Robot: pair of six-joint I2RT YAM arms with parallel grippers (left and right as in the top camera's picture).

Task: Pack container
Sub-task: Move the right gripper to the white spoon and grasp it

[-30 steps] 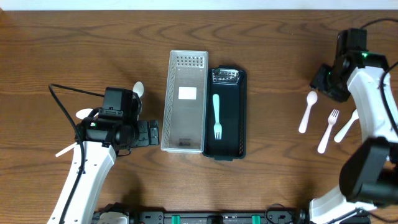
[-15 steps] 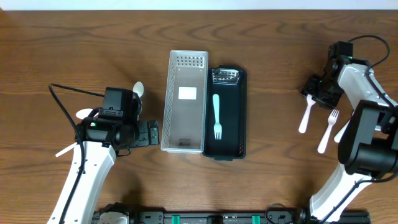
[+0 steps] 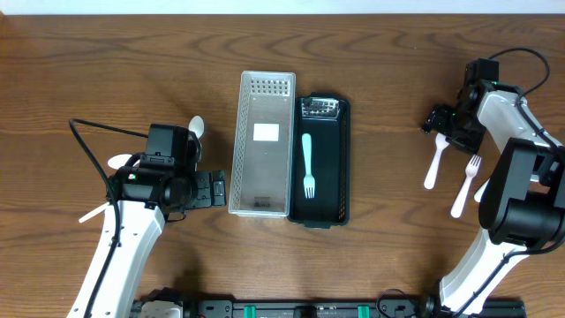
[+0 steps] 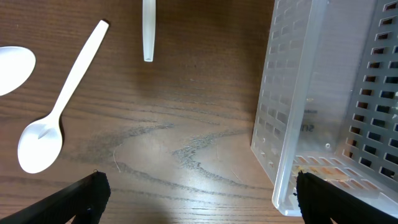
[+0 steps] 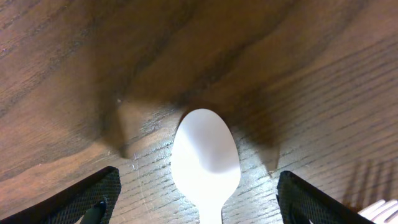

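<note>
1. The tabletop (image 3: 106,62) is dark brown wood with a swirling grain.
2. At its middle lies a long plastic bin (image 3: 262,146). It is translucent white, its walls are pierced by rows of slots, and a pale label sits on its floor.
3. Touching the bin's side and parallel to it is a black tray (image 3: 341,168) of glossy plastic with rounded corners.
4. A teal fork (image 3: 307,165) of smooth plastic lies lengthwise in the black tray, tines toward the robot's edge.
5. The right claw (image 5: 205,200) hangs over a white spoon (image 5: 205,155). Its dark fingers stand wide apart on either side of the smooth oval bowl, with wood showing in each gap.
6. Just beside that spoon lies a white fork (image 3: 465,185). A third white utensil (image 3: 488,184) is partly hidden by the arm.
7. The left claw (image 4: 199,200) is spread wide with only bare wood between its fingers, just beside the bin's slotted corner.
8. Near it lies a second spoon (image 4: 53,118) with a flat tapering handle. Another spoon bowl (image 4: 11,70) and a straight handle end (image 4: 148,31) also show.
</note>
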